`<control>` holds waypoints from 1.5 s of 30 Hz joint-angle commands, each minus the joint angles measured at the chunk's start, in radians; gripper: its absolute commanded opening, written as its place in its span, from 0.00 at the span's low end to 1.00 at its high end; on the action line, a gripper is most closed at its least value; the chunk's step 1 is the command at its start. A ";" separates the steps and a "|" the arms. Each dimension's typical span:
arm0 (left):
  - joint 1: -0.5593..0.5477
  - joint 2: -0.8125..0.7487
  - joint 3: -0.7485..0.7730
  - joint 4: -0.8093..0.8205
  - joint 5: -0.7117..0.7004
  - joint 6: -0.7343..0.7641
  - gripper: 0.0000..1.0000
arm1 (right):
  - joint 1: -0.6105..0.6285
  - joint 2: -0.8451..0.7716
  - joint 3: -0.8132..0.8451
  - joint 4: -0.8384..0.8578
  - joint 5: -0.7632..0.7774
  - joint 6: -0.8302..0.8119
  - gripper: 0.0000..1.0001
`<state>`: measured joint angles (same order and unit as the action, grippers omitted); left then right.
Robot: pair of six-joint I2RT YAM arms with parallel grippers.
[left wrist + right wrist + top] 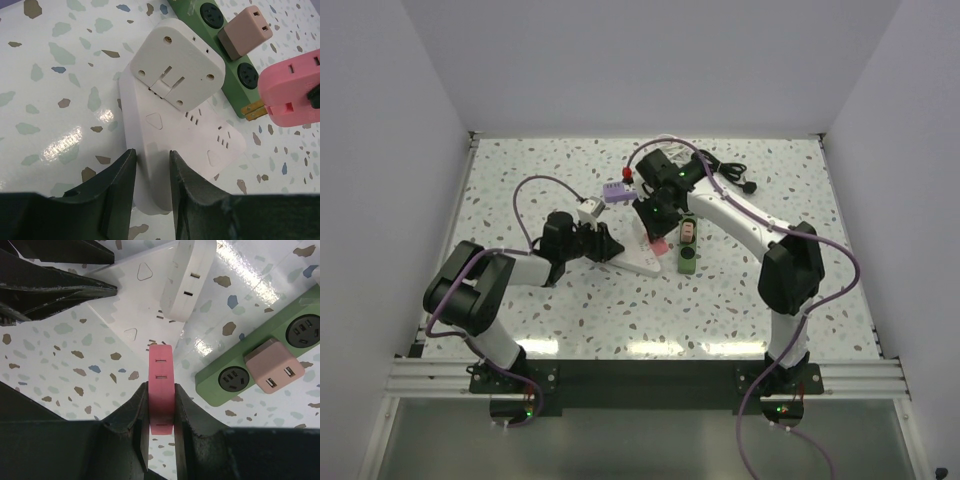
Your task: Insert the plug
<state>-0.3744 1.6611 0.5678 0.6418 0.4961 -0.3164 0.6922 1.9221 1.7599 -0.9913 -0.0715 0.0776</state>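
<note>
- The worktop (520, 320) is a speckled white surface, with both arms reaching in from its near edge.
- The pink plug (161, 390) is pinched flat-side to flat-side in the right tool (161, 386), whose two fingers press on it from either side.
- The plug hangs above the middle of the worktop, over the gap between the white power strip (165, 125) and the green power strip (250, 377). It is just beside the white strip's end, the one toward the right edge.
- In the left wrist view, brass prongs (254, 108) project from the plug towards the white strip. They sit clear of its slots, so the plug is not seated.
- The left tool (151, 155) is closing on the white power strip's other end, the one toward the left edge, with a finger beside each long side.
- The white strip lies flat, running from the left tool towards the middle of the worktop.
- A white adapter (175, 62) stands plugged into the white strip partway along it. The triangle-marked sockets on one side of it are free.
- The green strip lies just beyond the white one, towards the right edge, and is apart from it.
- A beige adapter (245, 31) sits in the green strip between two round black sockets.
- A black cable (735, 170) lies coiled near the far edge, right of centre.
- A small purple block (617, 192) lies toward the far edge, well apart from the strips.
</note>
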 commanded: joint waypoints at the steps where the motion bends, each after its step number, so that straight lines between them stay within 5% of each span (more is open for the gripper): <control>1: -0.008 0.006 0.007 -0.014 0.018 0.042 0.36 | -0.002 0.003 -0.010 -0.044 -0.040 -0.009 0.00; 13: -0.008 -0.001 0.007 -0.024 0.016 0.046 0.34 | -0.003 0.000 -0.131 0.036 -0.116 0.065 0.00; 45: -0.009 -0.015 -0.003 -0.011 0.041 0.046 0.28 | -0.003 0.066 -0.068 0.043 -0.013 0.120 0.00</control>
<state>-0.3744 1.6581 0.5678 0.6464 0.5110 -0.3019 0.6926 1.9675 1.6623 -0.9764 -0.1219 0.1799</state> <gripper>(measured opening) 0.290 0.223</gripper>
